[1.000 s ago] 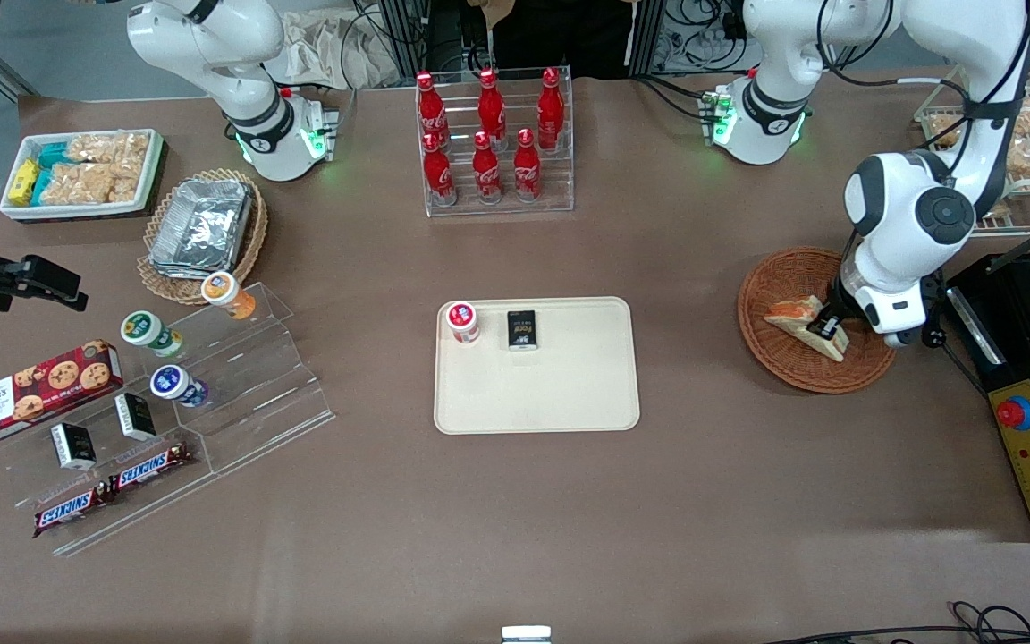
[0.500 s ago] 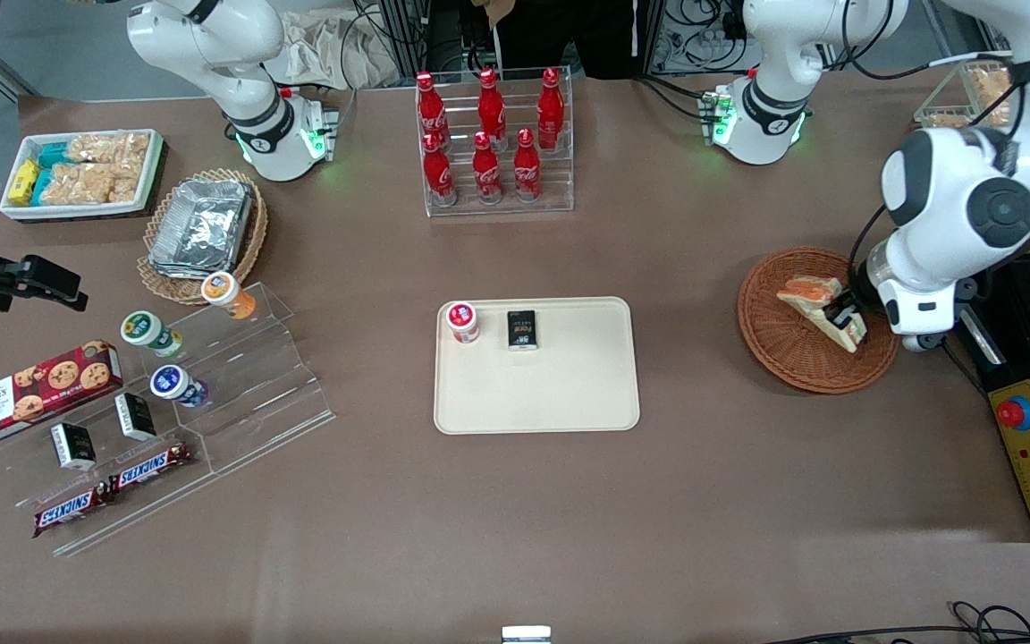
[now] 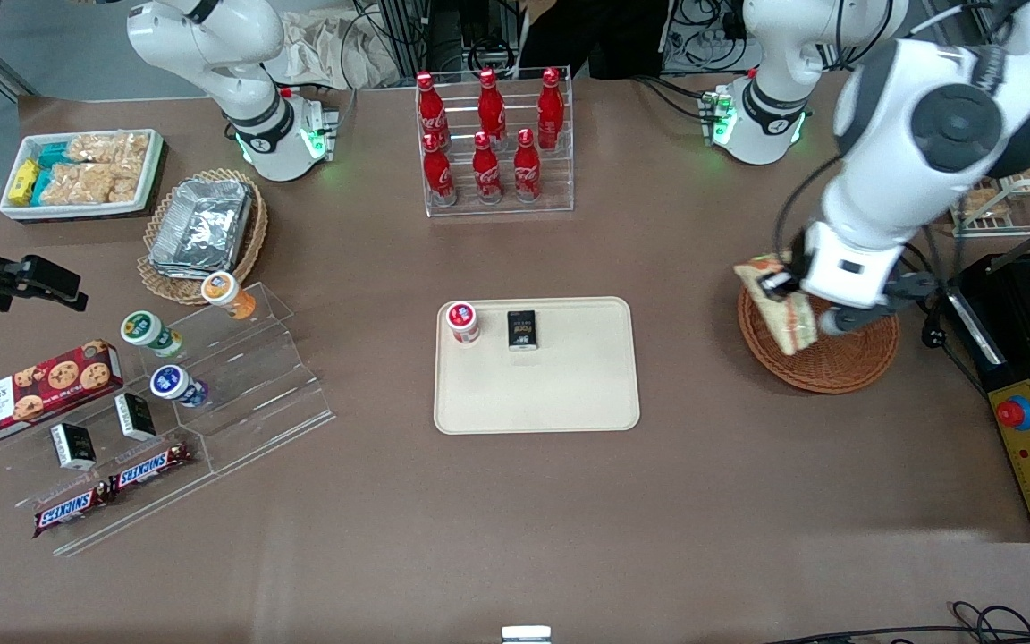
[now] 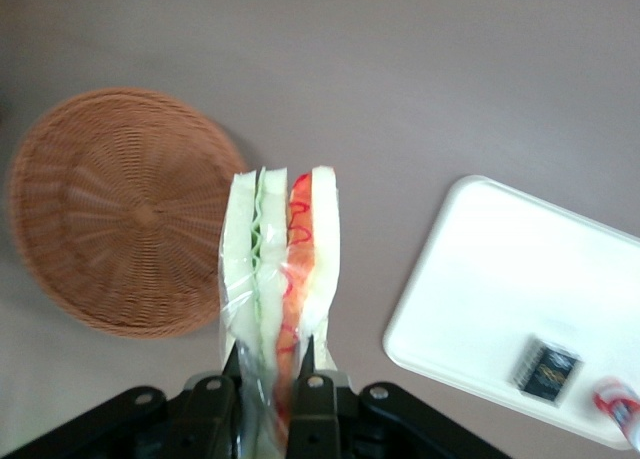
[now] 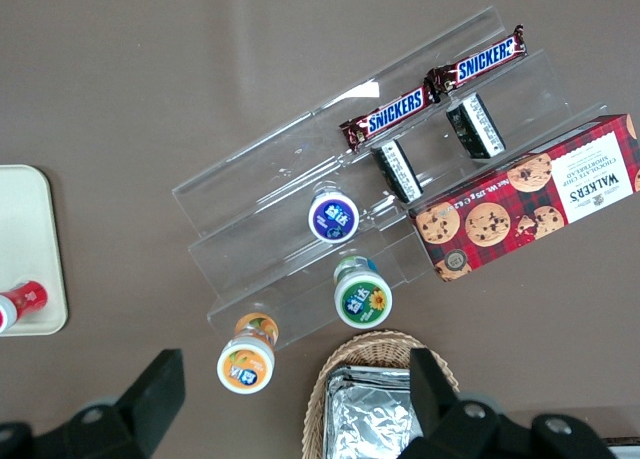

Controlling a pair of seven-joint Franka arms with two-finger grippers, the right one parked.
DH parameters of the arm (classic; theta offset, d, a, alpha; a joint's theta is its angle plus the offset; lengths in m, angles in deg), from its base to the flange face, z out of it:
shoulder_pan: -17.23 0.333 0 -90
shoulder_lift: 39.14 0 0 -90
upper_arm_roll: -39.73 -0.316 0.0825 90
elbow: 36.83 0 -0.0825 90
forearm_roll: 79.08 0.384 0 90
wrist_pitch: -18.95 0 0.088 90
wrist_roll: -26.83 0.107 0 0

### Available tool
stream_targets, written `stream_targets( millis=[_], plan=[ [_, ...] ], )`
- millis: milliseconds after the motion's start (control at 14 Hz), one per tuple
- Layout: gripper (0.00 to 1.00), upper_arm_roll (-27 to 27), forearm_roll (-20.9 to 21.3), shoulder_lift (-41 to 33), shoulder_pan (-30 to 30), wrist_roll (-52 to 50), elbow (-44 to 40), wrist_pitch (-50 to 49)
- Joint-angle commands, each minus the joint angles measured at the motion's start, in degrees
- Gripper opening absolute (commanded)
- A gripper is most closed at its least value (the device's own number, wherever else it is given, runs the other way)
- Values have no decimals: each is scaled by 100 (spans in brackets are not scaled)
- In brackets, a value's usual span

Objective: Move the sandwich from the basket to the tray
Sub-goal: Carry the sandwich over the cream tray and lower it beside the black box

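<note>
1. Tray (image 3: 569, 394), cream, rectangular: a red-lidded cup (image 3: 462, 322) and a small black packet (image 3: 522, 329) are held at the edge farther from the front camera; the rest is bare.
2. Basket (image 3: 837, 362), reddish-brown wicker, toward the working arm's end of the table: nothing is seen inside it.
3. Sandwich (image 4: 280, 269), plastic-wrapped: it is held above the basket's tray-side rim, pinched between the fingers of the gripper (image 4: 270, 379).
4. Clear rack (image 3: 497, 192): six red cola bottles (image 3: 485, 165) are stood in it.
</note>
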Motion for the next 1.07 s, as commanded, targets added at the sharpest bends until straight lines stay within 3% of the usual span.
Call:
stream_targets(
  millis=[0,143,357,1000],
  plan=[
    [0,633,-149,673,-5,167,-869,-229],
    [0,1168,-62,1155,-14,228,-1142,-98],
    [0,1531,412,1841,-136,474,-1240,357],
    [0,1505,1361,3336,-585,273,-1196,1739]
  ],
)
